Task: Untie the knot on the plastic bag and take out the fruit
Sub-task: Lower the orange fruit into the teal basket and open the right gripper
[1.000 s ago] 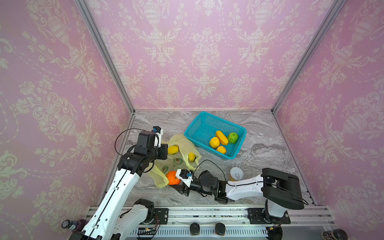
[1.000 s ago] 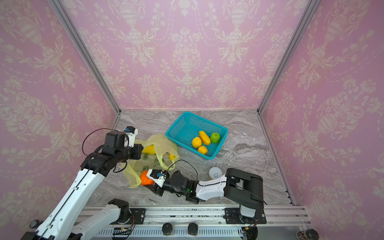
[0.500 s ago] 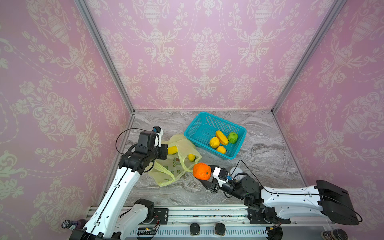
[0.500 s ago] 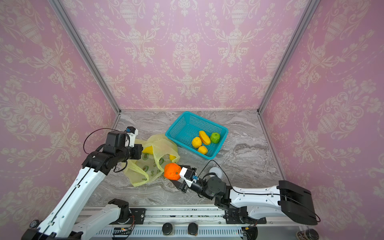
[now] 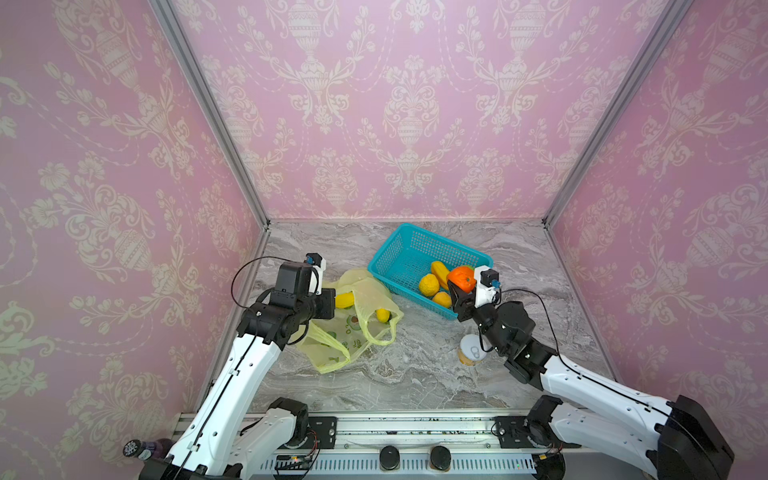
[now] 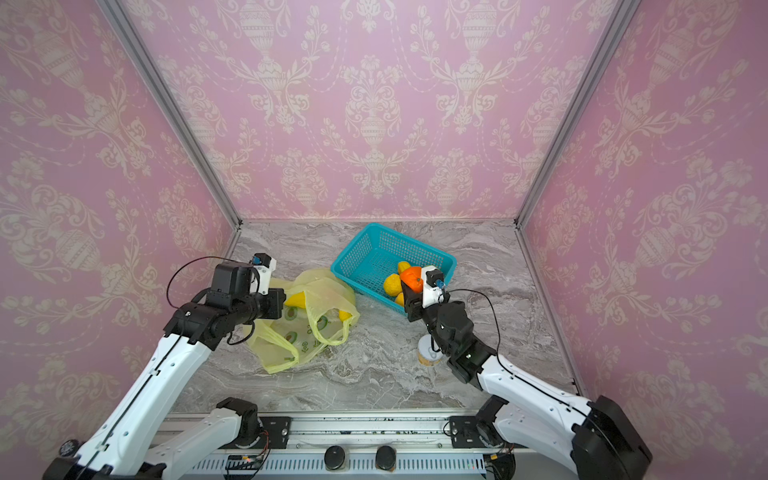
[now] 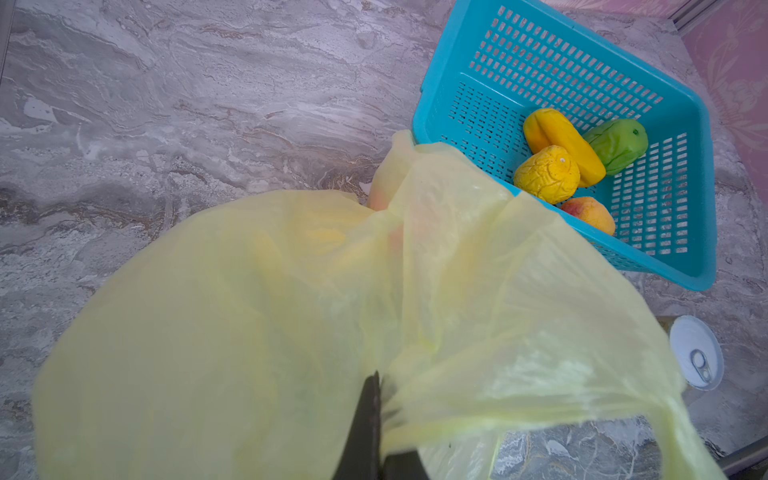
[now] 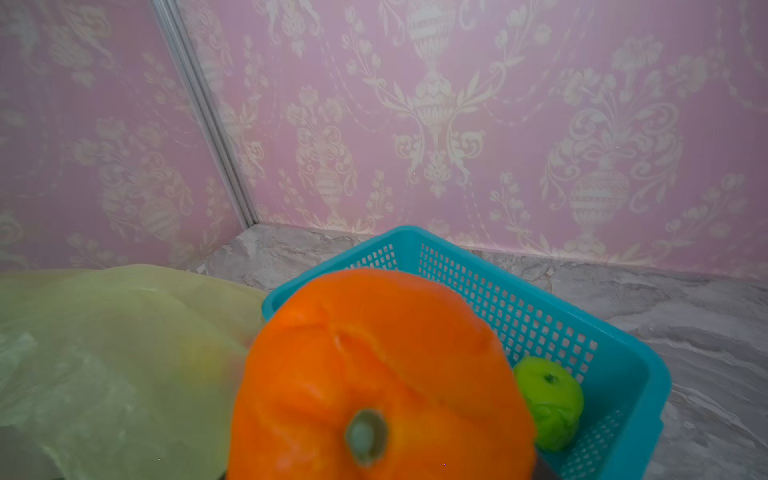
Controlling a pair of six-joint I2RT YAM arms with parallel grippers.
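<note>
Left wrist view: we saw the left gripper [image 7: 380, 399] pressed together on a fold of the plastic bag [image 7: 249, 311], with the film bunched between its jaws. Both top views showed the plastic bag [image 5: 361, 316] slumped on the table [image 5: 415, 374], just left of the teal basket [image 5: 399, 245]. Its handle loops [image 5: 376, 332] lay loose and apart. We counted two yellow fruits [image 5: 345, 300] inside it. We had the right gripper [image 5: 457, 286] clamped on the orange fruit [image 5: 462, 277], raised over the basket's near right part. Already in the basket: a long yellow fruit [image 7: 561, 137], a bumpy yellow fruit [image 7: 546, 174], a peach-coloured fruit [image 7: 590, 214] and a green fruit [image 7: 619, 143]. The white-lidded can [image 5: 471, 349] stood near the basket's near side, right of the bag.
</note>
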